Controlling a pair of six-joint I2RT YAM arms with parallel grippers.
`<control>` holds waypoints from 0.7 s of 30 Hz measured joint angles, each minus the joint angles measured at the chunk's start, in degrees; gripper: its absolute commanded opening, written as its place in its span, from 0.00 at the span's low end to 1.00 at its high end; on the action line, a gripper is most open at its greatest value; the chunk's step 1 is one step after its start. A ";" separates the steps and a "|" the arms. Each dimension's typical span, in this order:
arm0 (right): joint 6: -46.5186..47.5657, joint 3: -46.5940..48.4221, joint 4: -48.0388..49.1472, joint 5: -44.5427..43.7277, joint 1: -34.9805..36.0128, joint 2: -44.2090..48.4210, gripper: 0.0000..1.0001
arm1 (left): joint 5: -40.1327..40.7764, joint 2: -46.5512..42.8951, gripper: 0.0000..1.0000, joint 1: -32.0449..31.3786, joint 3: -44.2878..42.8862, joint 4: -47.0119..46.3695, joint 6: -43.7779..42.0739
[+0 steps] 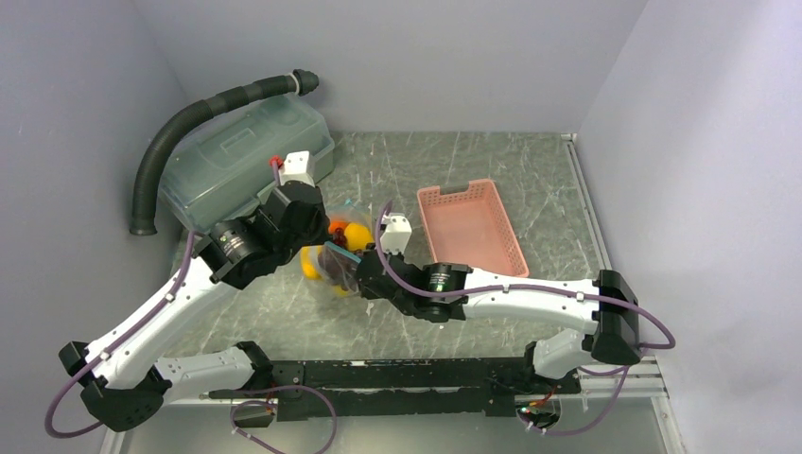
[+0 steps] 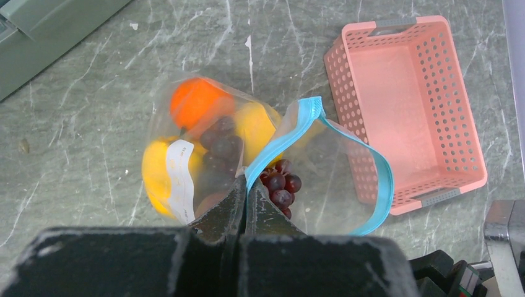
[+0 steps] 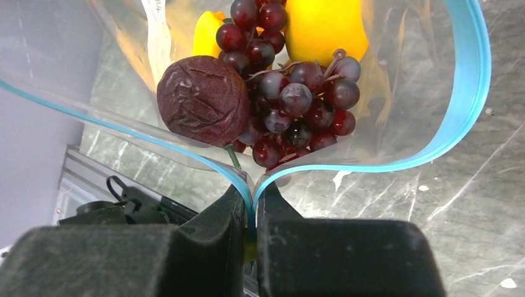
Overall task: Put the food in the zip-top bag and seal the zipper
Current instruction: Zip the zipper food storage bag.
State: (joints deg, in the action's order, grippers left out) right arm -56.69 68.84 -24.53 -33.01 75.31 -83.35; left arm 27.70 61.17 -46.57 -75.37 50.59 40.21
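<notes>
The clear zip-top bag (image 1: 337, 257) hangs between both grippers at mid-table, its mouth gaping. Its teal zipper (image 2: 379, 176) curves in an open loop. Food lies inside: a round orange (image 2: 195, 102), yellow mango pieces (image 2: 156, 170), a grape bunch (image 3: 297, 105) and a dark reddish-purple fruit (image 3: 201, 99). My left gripper (image 2: 246, 187) is shut on one end of the zipper strip. At the other end the two zipper (image 3: 472, 86) lips meet, and my right gripper (image 3: 252, 199) is shut on them there. A white label (image 2: 179, 182) shows on the bag wall.
A pink perforated basket (image 1: 470, 227) stands right of the bag with nothing in it. A translucent green-grey lidded box (image 1: 241, 156) sits at the back left, under a black corrugated hose (image 1: 180, 118). Walls close in on three sides.
</notes>
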 measured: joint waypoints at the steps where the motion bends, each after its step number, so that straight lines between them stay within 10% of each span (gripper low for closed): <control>1: 0.46 -0.11 0.07 0.17 -0.07 0.11 0.00 | -0.02 0.00 0.00 0.00 0.07 0.07 0.00; 21: 31.87 -0.83 -5.35 13.66 -0.39 5.97 0.00 | -0.85 -5.14 0.47 0.04 2.60 -0.26 -0.63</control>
State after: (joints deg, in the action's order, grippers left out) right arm -24.82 68.01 -29.89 -19.35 74.91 -77.38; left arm 26.85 56.03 -46.52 -72.77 50.33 39.57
